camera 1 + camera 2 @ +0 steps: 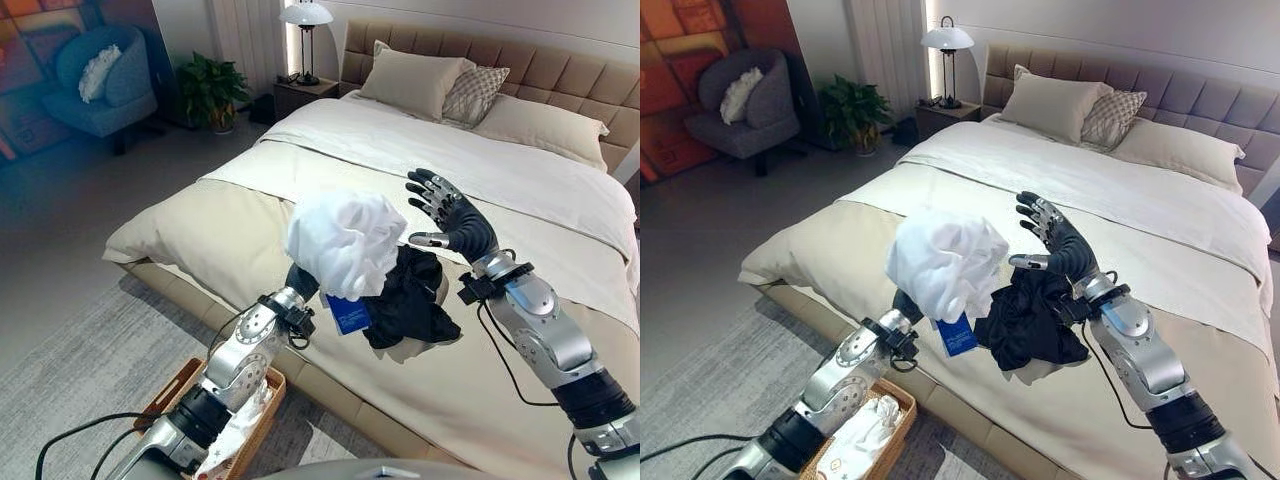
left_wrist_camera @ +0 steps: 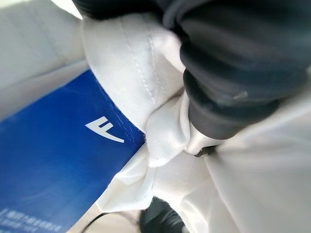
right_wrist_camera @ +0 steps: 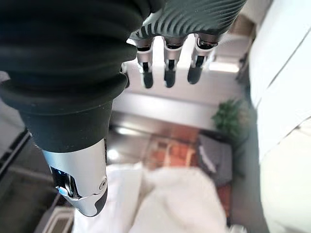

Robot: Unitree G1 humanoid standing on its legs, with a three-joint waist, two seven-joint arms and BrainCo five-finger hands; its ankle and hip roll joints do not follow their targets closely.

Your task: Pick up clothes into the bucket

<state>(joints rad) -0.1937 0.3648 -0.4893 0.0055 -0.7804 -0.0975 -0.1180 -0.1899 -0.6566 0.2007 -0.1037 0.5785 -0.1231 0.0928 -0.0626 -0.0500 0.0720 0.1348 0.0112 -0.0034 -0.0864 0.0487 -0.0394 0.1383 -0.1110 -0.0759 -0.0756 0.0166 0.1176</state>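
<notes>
Blue tag hanging from the white garment. In the left wrist view, the tag's face carries one large, slanted white letter-shaped mark, set close to the edge where the cloth folds over it. Toward one corner lie a few rows of much smaller white characters, too small and blurred to make out. In the two eye views the tag appears as a small blue rectangle just below the bunched garment, and its print there is no more than faint pale specks that cannot be read.
</notes>
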